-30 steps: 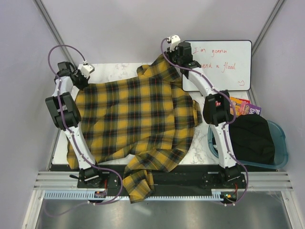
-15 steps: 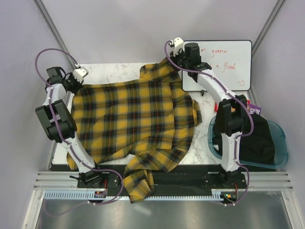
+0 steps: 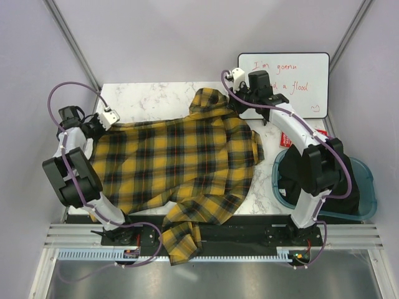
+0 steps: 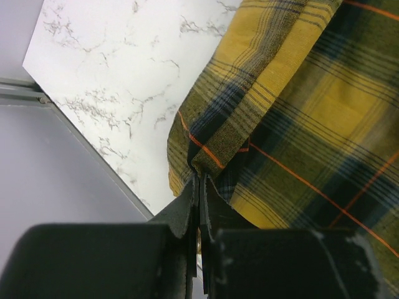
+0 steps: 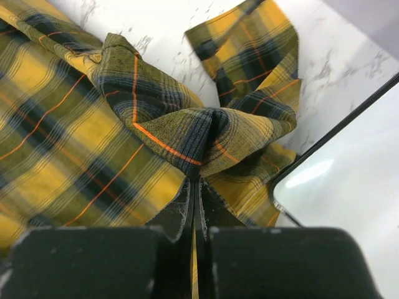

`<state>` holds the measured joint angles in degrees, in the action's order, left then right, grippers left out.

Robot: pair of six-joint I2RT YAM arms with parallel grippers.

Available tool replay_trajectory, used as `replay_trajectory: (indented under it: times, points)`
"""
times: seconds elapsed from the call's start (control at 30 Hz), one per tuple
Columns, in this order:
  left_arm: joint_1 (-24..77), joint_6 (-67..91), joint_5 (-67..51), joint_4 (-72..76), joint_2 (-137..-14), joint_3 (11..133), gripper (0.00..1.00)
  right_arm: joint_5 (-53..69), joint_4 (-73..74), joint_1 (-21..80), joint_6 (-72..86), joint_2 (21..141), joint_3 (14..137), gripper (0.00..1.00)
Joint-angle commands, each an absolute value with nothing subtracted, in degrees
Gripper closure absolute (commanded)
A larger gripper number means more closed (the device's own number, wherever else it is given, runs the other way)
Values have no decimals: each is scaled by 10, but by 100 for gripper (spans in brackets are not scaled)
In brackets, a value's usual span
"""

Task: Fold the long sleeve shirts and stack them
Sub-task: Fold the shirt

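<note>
One yellow-and-black plaid long sleeve shirt [image 3: 181,162] lies spread over the marble table [image 3: 149,96], with one sleeve [image 3: 181,240] hanging over the near edge. My left gripper [image 3: 106,123] is at the shirt's far left corner, shut on a fold of its edge. In the left wrist view the plaid cloth [image 4: 299,124] bunches right at the closed left gripper [image 4: 199,179]. My right gripper [image 3: 235,99] is at the far right by the collar, shut on pinched fabric. In the right wrist view the shirt [image 5: 93,124] gathers into a peak at the right gripper [image 5: 196,182].
A whiteboard [image 3: 293,84] with red writing lies at the far right, its edge [image 5: 349,187] close beside my right gripper. A teal bin [image 3: 369,187] holding dark cloth [image 3: 330,180] stands at the right. A colourful packet [image 3: 321,132] lies between them.
Both grippers have moved toward the near side, still shut on the shirt's far edge. The far edge has come nearer, leaving more bare marble behind it.
</note>
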<state>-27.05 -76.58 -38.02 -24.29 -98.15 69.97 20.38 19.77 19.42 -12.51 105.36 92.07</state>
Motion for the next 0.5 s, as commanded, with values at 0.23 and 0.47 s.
replay_trajectory:
  times: [0.23,0.47]
  points:
    - [-292,-899,-410,-297,-885,629,98,231,254,211,-134,941,842,100]
    - [-293,-926,-404,-308,-865,599,98,229,271,237,-121,902,778,100]
